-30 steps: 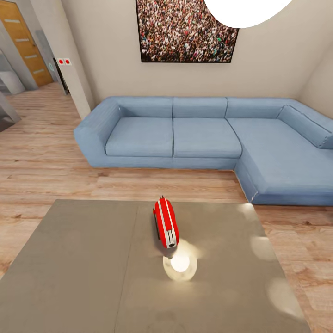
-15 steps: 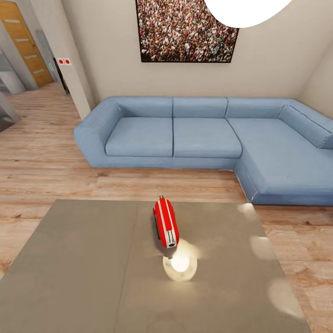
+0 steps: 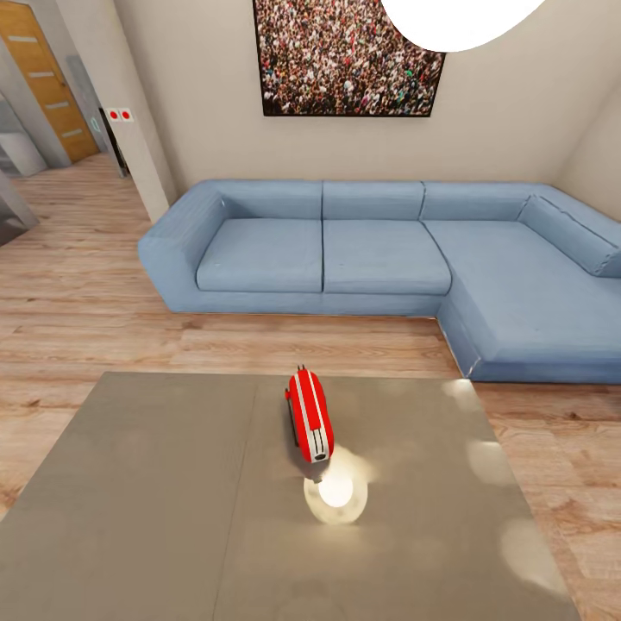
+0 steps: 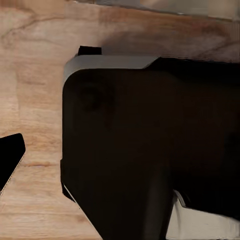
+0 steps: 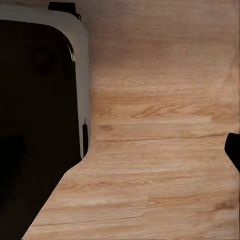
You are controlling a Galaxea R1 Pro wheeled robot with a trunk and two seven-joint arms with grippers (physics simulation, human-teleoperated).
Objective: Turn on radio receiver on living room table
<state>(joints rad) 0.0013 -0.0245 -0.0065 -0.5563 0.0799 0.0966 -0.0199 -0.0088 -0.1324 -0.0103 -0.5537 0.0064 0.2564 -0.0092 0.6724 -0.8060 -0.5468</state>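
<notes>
Radio receiver's setting first: the living room has a light wood plank floor [image 3: 78, 285], beige walls, a blue L-shaped sofa [image 3: 379, 259] against the far wall, and a framed crowd photo [image 3: 345, 56] hanging above it. Nearer the camera lies the worktop [image 3: 147, 500], low and grey-brown, glossy, with a seam running across it and a bright lamp reflection. On it, near the far edge and just right of the seam, stands the red radio receiver [image 3: 309, 416], its white-striped narrow edge turned upward. Both wrist views look down on plank floor and dark robot body; whether either arm's jaws are open or closed cannot be told
</notes>
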